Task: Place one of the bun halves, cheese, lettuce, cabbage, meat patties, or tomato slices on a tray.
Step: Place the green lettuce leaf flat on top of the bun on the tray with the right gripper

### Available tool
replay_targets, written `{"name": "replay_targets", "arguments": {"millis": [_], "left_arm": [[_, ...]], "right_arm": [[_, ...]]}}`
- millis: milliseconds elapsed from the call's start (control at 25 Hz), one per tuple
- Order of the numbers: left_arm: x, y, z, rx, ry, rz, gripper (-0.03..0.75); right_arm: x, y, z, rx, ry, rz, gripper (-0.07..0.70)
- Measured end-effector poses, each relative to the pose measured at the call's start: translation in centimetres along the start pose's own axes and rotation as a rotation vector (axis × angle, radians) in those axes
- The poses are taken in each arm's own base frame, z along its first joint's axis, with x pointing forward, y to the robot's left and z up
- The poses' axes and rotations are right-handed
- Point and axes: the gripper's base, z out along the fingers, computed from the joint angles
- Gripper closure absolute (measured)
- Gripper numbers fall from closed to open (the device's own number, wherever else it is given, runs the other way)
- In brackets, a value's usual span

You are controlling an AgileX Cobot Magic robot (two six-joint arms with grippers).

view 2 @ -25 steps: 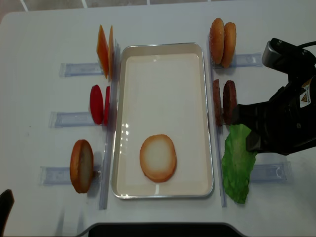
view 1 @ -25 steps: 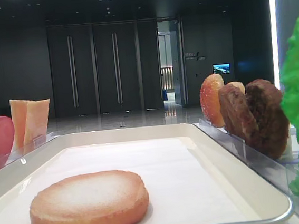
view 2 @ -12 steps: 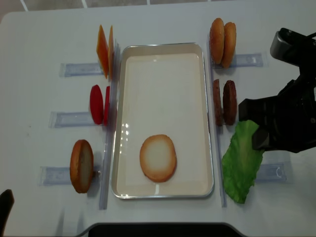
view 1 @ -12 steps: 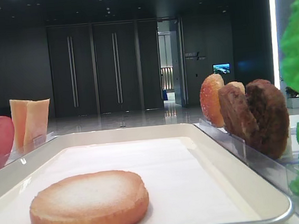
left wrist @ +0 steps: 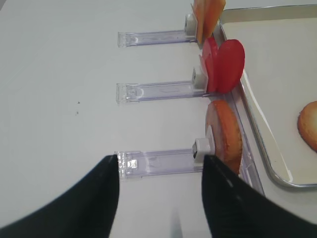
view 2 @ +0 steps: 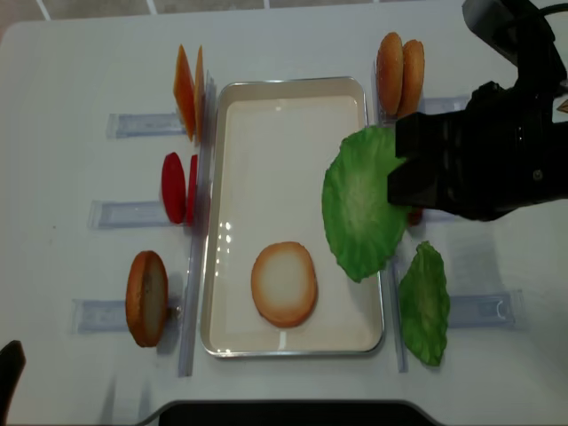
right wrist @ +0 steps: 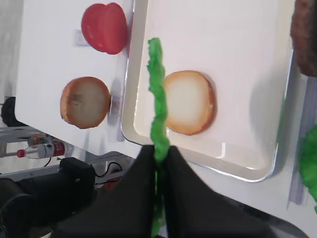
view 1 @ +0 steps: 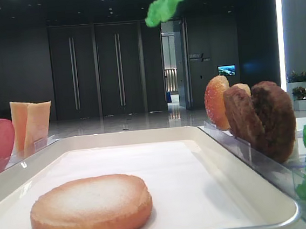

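**Lettuce leaf hanging over the tray, bun waiting below**

The right gripper (right wrist: 159,163) is pinching the lettuce (view 2: 359,202) between clenched jaws, gripping one edge so the leaf is dangling free in the air above the right side of the tray (view 2: 293,84). In the right wrist view the leaf is showing edge-on, crossing the bun half (view 2: 284,284) that is lying flat, pale face up, near the tray's front end. The left gripper (left wrist: 161,198) is hovering over the desk (view 2: 71,71) beside the left racks, its jaws standing apart and holding nothing.

The leaf is thin and floppy, so on release it is likely to fold, drift, or drape over the tray's right rim instead of lying flat on the bun; it may also cling to one finger.

The tray is carrying only that one bun half. Standing in the clear racks outside it are cheese (view 2: 188,89), tomato slices (view 2: 175,188), another bun half (view 2: 146,297), two more buns (view 2: 399,64), meat patties (view 1: 262,120) and a second green leaf (view 2: 424,303).
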Motion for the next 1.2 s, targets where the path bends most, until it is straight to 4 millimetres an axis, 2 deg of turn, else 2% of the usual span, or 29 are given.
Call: {"name": "replay_targets", "arguments": {"millis": [120,320,600,920,1200], "left_arm": [[0.0,0.0,0.0,0.000,0.000,0.000,0.307],[0.0,0.0,0.0,0.000,0.000,0.000,0.307],[0.0,0.0,0.0,0.000,0.000,0.000,0.307],[0.0,0.0,0.0,0.000,0.000,0.000,0.307],[0.0,0.0,0.0,0.000,0.001,0.000,0.307]], "right_arm": [[-0.4,0.4,1.3,-0.029,0.000,-0.010,0.617],[-0.4,1.7,5.0,-0.063,0.022,-0.057,0.617],[-0.6,1.4,10.0,-0.093,0.114,-0.047,0.617],[-1.3,1.1,13.7,-0.176,0.121,-0.004,0.617],[-1.7,0.3,15.6,-0.167,0.107,0.049,0.617]]}}
